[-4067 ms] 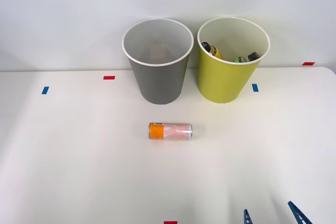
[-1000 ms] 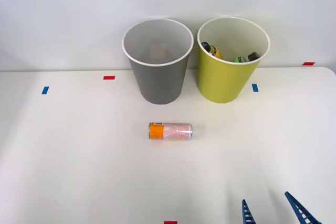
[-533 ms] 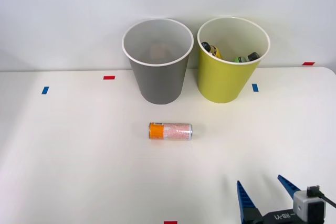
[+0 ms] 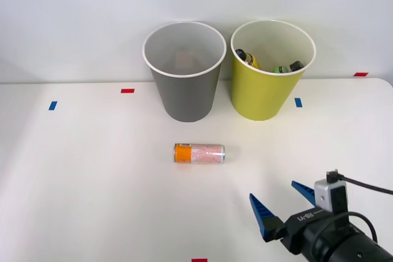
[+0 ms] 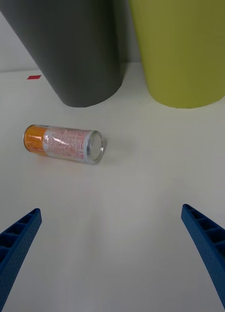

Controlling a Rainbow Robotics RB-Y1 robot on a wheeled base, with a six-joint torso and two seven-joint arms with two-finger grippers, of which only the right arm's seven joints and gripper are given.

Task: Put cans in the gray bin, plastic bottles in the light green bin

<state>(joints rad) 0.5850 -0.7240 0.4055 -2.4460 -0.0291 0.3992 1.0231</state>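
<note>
A slim can (image 4: 199,153) with an orange end and a pinkish speckled body lies on its side on the white table, in front of the gray bin (image 4: 184,84). The light green bin (image 4: 270,81) stands to its right and holds plastic bottles (image 4: 249,58) with dark caps. My right gripper (image 4: 281,202) is open, low at the front right, a good way short of the can. In the right wrist view the can (image 5: 64,143) lies ahead of the open gripper (image 5: 112,253), its silver end toward the light green bin (image 5: 183,48), with the gray bin (image 5: 68,48) behind it.
Small red tape marks (image 4: 127,91) and blue tape marks (image 4: 53,105) dot the white table (image 4: 80,182). A pale wall rises behind the bins. A black cable (image 4: 368,184) trails from the wrist at the right.
My right gripper has come up from the bottom edge, forward and left toward the can, with more of the wrist now showing. The can and both bins have not moved.
</note>
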